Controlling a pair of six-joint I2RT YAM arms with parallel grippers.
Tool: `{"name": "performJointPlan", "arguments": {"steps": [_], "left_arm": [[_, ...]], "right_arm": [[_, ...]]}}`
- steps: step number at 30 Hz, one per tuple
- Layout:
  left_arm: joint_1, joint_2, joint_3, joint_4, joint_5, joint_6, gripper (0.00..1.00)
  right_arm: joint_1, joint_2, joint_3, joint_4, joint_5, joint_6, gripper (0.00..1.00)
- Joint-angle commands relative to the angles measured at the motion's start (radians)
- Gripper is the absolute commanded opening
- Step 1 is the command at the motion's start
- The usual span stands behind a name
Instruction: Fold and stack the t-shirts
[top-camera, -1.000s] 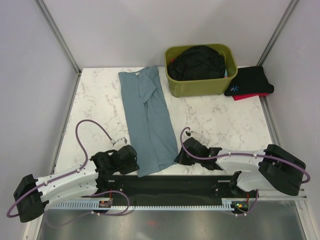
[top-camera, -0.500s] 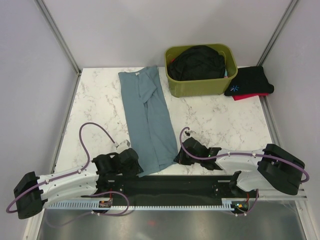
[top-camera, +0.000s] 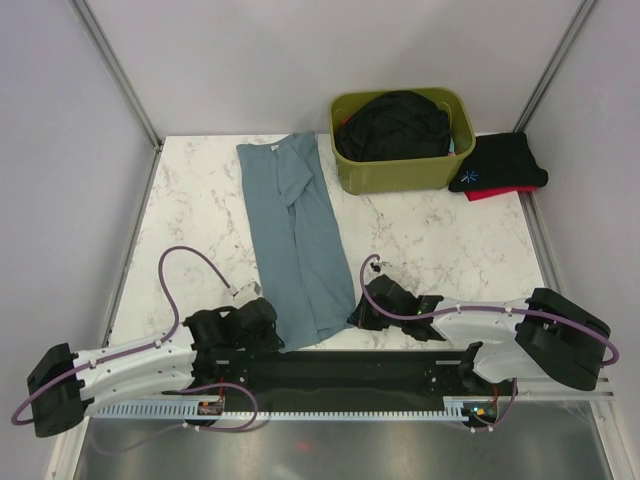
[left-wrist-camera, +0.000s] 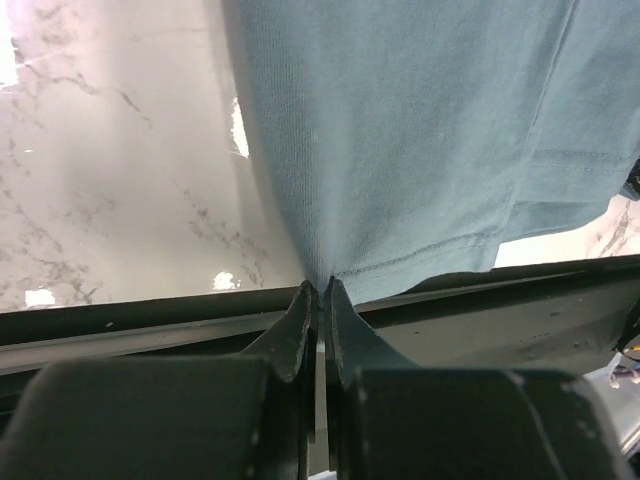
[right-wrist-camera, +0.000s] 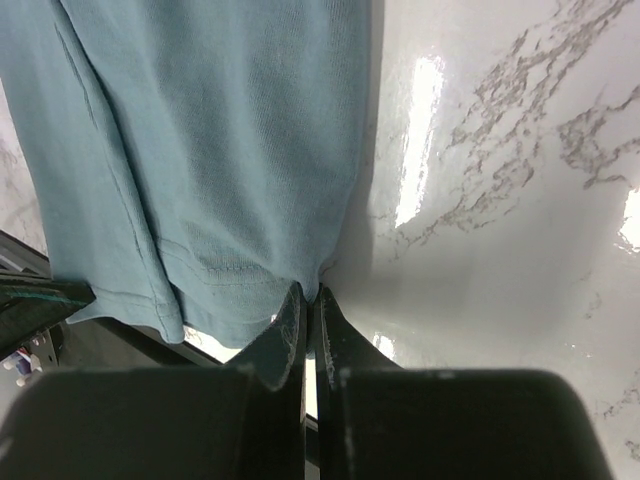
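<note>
Two sets of fingers are pressed together on the near hem of the teal-blue t-shirt (top-camera: 295, 240). The left fingers (left-wrist-camera: 305, 310) pinch its corner at 7 o'clock, and the right fingers (right-wrist-camera: 293, 318) pinch its corner at 5 o'clock. The shirt lies flat as a long, narrow strip on the marble desk (top-camera: 420, 240), running from 11 o'clock down to 6 o'clock. At 1 o'clock an olive-green bin (top-camera: 400, 178) holds bunched black t-shirts (top-camera: 392, 125). Just beside it, at 2 o'clock, a folded black t-shirt with blue print (top-camera: 500, 160) rests on a red t-shirt (top-camera: 490, 193).
</note>
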Motion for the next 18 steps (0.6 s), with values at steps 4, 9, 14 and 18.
{"name": "performJointPlan", "arguments": {"steps": [4,9,14,18], "left_arm": [[-0.007,-0.039,0.069,-0.160,-0.103,-0.016,0.02],[-0.009,-0.121,0.106,-0.226,-0.106,-0.005,0.02],[-0.007,-0.159,0.172,-0.304,-0.132,0.004,0.02],[-0.007,-0.170,0.250,-0.350,-0.181,0.024,0.02]], "right_arm": [[0.130,-0.008,-0.038,-0.213,0.061,0.022,0.00],[0.256,-0.097,0.016,-0.376,0.158,0.093,0.00],[0.293,-0.179,0.125,-0.511,0.219,0.091,0.00],[0.290,-0.174,0.214,-0.562,0.294,0.054,0.00]]}}
